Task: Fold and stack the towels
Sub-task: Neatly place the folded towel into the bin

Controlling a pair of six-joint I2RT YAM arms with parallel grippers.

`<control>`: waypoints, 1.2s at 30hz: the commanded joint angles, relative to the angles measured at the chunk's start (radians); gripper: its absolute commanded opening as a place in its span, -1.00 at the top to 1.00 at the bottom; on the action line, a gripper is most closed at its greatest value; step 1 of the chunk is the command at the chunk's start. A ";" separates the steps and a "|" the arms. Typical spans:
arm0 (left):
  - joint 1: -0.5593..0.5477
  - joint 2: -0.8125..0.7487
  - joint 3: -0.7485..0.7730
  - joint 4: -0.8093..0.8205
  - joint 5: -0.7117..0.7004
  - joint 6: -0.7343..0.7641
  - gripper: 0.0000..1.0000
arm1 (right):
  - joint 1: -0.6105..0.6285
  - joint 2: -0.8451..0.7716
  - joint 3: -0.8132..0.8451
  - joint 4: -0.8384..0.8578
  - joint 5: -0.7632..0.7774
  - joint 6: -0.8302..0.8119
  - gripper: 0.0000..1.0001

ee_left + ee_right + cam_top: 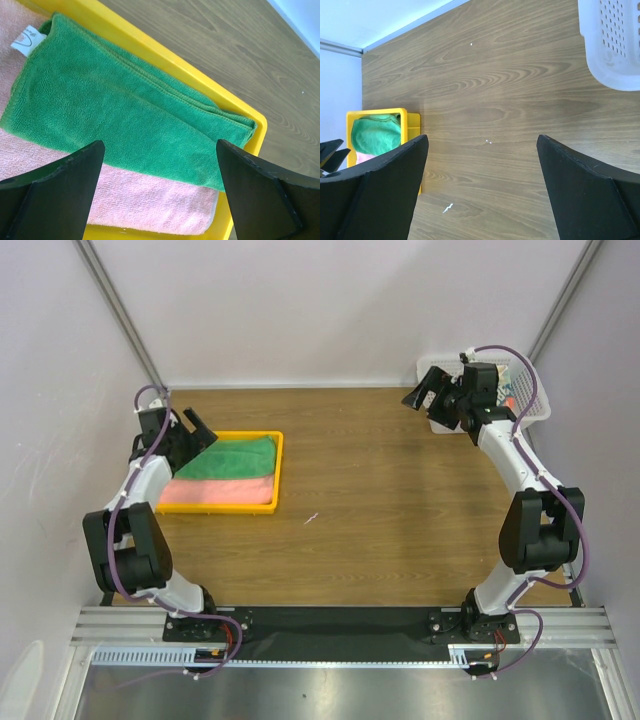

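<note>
A folded green towel (232, 457) lies on a folded salmon-pink towel (215, 492) in the yellow tray (279, 475). In the left wrist view the green towel (125, 115) covers the far half of the pink one (150, 200). My left gripper (200, 427) hovers open and empty over the tray's back left, its jaws (160, 145) wide apart above the towels. My right gripper (425, 390) is open and empty, raised beside the basket; below it (482, 137) is bare table. A sliver of teal and orange cloth (508, 397) shows in the basket, mostly hidden by the arm.
The white mesh basket (535, 405) stands at the back right corner and shows in the right wrist view (615, 45). The yellow tray (412, 122) sits at the left. Wooden table (380, 500) lies between them. White walls enclose the back and sides.
</note>
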 commanded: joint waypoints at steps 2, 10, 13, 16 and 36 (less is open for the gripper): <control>0.005 0.006 -0.014 0.039 0.006 0.013 -0.98 | -0.002 -0.029 0.008 0.044 0.015 0.016 -0.94; 0.005 0.008 -0.016 0.042 -0.002 0.021 -0.98 | -0.002 -0.024 0.011 0.049 0.015 0.019 -0.95; 0.005 0.008 -0.019 0.045 0.000 0.019 -0.98 | -0.004 -0.024 0.012 0.047 0.014 0.019 -0.96; 0.005 0.009 -0.020 0.048 0.000 0.021 -0.98 | -0.002 -0.024 0.014 0.047 0.015 0.019 -0.95; 0.005 -0.005 -0.042 0.055 -0.006 0.030 -0.98 | -0.002 -0.033 0.017 0.041 0.017 0.024 -0.99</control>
